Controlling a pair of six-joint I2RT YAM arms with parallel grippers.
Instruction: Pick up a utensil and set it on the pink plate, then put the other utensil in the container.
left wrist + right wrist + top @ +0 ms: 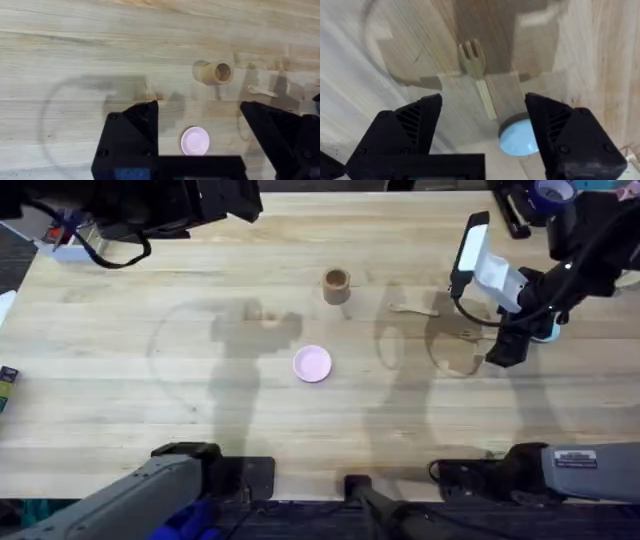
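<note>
The right tool (482, 135) hangs above the pale wooden counter (150, 380) with its black fingers (407, 130) spread wide. Below and ahead of the gap between them lies the small pale wooden fork with short tines (476, 70), flat on the counter, untouched. The fork's handle end runs up to a light-blue round plate (520, 137) just beside that tool.

The left tool (200, 145) is also spread apart, holding nothing. The small round flat light-pink plate (194, 140) sits between its fingers on the counter. Farther ahead stands the small brown cylindrical cup (217, 73), with the small pale wooden spoon (261, 90) lying near it.
</note>
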